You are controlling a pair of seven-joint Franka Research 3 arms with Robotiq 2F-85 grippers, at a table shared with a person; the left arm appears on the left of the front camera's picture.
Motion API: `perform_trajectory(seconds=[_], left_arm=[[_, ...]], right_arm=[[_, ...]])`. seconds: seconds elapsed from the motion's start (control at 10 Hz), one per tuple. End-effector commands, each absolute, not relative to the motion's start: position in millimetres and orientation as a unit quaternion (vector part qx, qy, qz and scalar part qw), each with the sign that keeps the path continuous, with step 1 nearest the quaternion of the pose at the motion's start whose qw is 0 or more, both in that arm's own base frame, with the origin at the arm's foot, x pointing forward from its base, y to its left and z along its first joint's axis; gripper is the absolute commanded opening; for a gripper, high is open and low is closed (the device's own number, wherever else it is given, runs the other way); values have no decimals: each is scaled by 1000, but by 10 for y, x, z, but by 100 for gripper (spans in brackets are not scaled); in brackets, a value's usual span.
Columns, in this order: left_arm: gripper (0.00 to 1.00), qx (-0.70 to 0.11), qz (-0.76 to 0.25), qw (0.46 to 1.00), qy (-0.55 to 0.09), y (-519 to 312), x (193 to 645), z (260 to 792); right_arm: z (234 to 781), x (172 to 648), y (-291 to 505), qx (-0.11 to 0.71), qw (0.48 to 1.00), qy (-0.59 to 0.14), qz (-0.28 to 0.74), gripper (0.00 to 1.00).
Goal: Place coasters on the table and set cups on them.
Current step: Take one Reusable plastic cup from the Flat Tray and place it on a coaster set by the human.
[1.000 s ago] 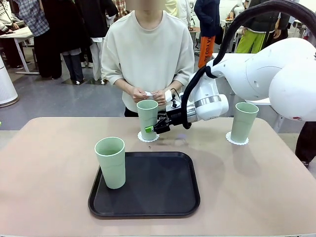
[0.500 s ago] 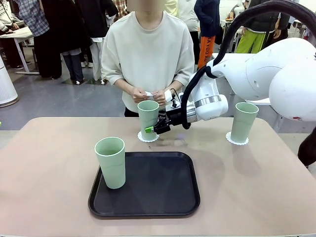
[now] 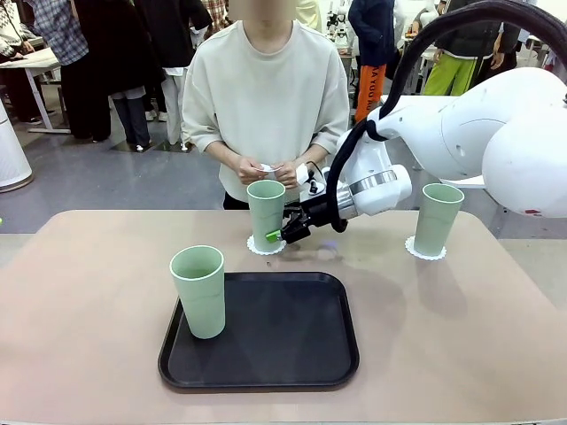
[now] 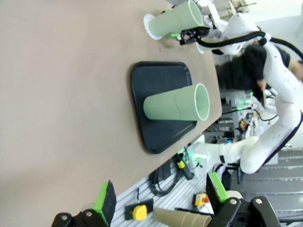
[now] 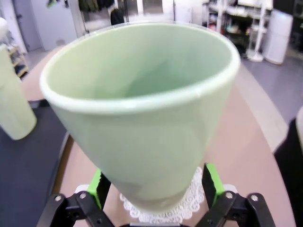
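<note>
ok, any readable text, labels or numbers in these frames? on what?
Nothing readable.
No print visible on cups, coasters or tray.
Orange trousers in the background: vertical lettering, too small to read.

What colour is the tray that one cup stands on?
The tray is plain black; the front view shows it best.

black tray (image 3: 283, 341) — front centre | person (image 3: 266, 106) — cream top, far side | bystanders (image 3: 115, 53) behind
</note>
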State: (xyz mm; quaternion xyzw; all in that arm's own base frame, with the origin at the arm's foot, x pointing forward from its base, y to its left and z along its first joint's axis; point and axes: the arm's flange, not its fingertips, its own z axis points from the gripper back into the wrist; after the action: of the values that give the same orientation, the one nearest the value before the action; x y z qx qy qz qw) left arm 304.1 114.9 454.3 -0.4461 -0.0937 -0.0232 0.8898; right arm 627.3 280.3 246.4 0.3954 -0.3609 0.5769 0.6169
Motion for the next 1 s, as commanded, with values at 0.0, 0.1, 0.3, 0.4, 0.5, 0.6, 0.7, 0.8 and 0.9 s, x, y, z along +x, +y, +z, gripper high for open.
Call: perform_trajectory(seconds=[0.0,0.1,0.3,0.4,0.5,0.6,0.7,0.8,0.9], left_arm=[[100,-453,-26,886,-97,1156,3036,4551],[100,-453,-26,886,-97,1156,3036,4551],[100,-453,-26,886,-97,1156,3036,4551],[100,-453,-26,886,-97,1156,3036,4551],[100,-453,-26,886,-97,1156,3036,4551],[100,-453,-26,886,-97,1156,3036,4551],[100,-453,-26,886,-97,1156,3036,4551],[100,-453,-26,886,-97,1156,3036,4551],[100,-453,-26,886,-97,1156,3036,4551]], right_arm=[[2579,6310,2777,352,667,-320,574,100],[2639,6303,2722,335,687,-309,566,100],[2800,6219,2594,285,733,-263,558,100],[2963,6128,2500,252,755,-235,558,100],[3130,6026,2435,229,766,-216,560,100],[3289,5941,2360,206,774,-206,562,100],[3449,5853,2298,181,787,-193,557,100],[3671,5714,2269,152,801,-175,551,100],[3910,5554,2295,123,809,-163,551,100]])
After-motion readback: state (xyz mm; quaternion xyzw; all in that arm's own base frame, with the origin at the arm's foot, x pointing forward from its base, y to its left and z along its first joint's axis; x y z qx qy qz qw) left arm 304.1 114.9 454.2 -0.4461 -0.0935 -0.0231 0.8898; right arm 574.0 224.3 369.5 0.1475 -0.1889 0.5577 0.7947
